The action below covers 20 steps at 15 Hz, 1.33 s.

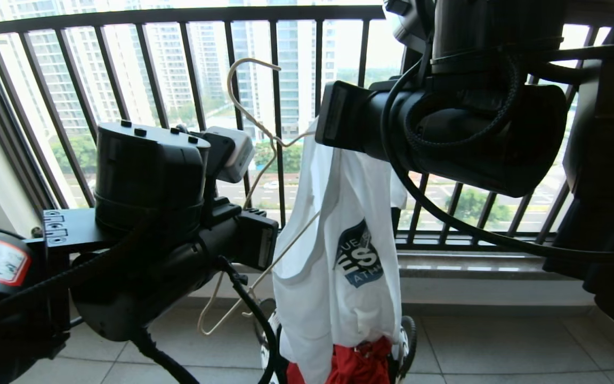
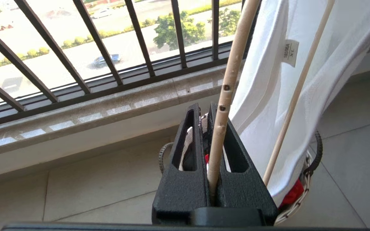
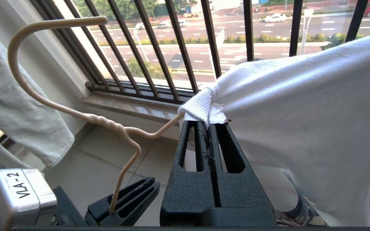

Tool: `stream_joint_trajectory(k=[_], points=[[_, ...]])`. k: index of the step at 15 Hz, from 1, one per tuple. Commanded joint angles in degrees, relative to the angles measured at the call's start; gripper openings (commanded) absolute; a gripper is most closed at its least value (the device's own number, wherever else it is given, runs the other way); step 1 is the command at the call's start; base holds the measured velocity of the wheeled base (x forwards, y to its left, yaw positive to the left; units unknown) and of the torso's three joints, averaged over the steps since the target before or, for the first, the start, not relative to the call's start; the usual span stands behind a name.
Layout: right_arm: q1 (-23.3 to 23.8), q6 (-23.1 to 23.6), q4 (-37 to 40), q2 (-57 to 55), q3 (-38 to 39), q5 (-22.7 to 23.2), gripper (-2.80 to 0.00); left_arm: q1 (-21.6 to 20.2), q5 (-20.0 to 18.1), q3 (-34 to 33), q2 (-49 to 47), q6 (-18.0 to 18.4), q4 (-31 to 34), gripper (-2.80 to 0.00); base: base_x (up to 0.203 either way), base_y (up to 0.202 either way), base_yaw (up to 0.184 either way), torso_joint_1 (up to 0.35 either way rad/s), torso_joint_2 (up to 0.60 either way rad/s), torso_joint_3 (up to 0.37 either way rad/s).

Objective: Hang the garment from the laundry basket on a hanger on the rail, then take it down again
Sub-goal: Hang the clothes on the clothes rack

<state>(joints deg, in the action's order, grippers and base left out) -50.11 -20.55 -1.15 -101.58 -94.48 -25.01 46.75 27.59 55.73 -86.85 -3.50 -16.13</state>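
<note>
The white garment point(image 1: 339, 256) with its blue chest logo hangs over the laundry basket point(image 1: 407, 341), its lower hem still in the basket. My right gripper point(image 1: 329, 121) is shut on the ribbed collar point(image 3: 201, 106), holding the garment up. The cream wire hanger point(image 1: 248, 114) stands tilted beside it, hook uppermost, with one arm running into the neck opening. My left gripper point(image 1: 264, 250) is shut on the hanger's other arm point(image 2: 218, 134), close to the shirt. In the right wrist view the hanger point(image 3: 75, 112) runs down into the left gripper point(image 3: 124, 199). The rail is out of view.
The black barred window railing point(image 1: 195, 80) and a stone sill point(image 1: 472, 264) stand right behind the garment. A red cloth point(image 1: 360, 362) lies in the basket. A pale grey-green garment point(image 3: 11, 109) hangs by the wall. Tiled floor point(image 1: 499, 346) spreads around the basket.
</note>
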Motion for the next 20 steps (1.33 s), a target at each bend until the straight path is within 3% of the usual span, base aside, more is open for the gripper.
stream_joint_trajectory(k=[1, 5, 12, 20], points=[[-1.1, 0.44, 0.01, -2.23, -2.09, -0.08, -2.8, 0.09, 0.56, -0.72, -2.95, -0.15, -4.28, -2.8, 0.0, 0.0, 0.0, 0.0, 0.0, 0.0], [-3.84, 3.38, -0.34, -4.23, -2.98, -0.04, -2.8, 0.08, 1.15, -1.4, -4.82, -1.1, -8.35, -2.8, 0.0, 0.0, 0.0, 0.0, 0.0, 0.0], [-4.21, 4.27, -0.34, -4.5, -2.19, 0.05, -2.8, -0.23, 1.06, -3.7, -9.82, -1.07, -24.65, -2.8, 0.0, 0.0, 0.0, 0.0, 0.0, 0.0], [-4.77, 4.36, -0.6, -3.19, 2.02, 0.05, -2.8, -3.16, 0.98, -3.53, -11.86, -0.81, -30.63, -2.8, 0.0, 0.0, 0.0, 0.0, 0.0, 0.0]])
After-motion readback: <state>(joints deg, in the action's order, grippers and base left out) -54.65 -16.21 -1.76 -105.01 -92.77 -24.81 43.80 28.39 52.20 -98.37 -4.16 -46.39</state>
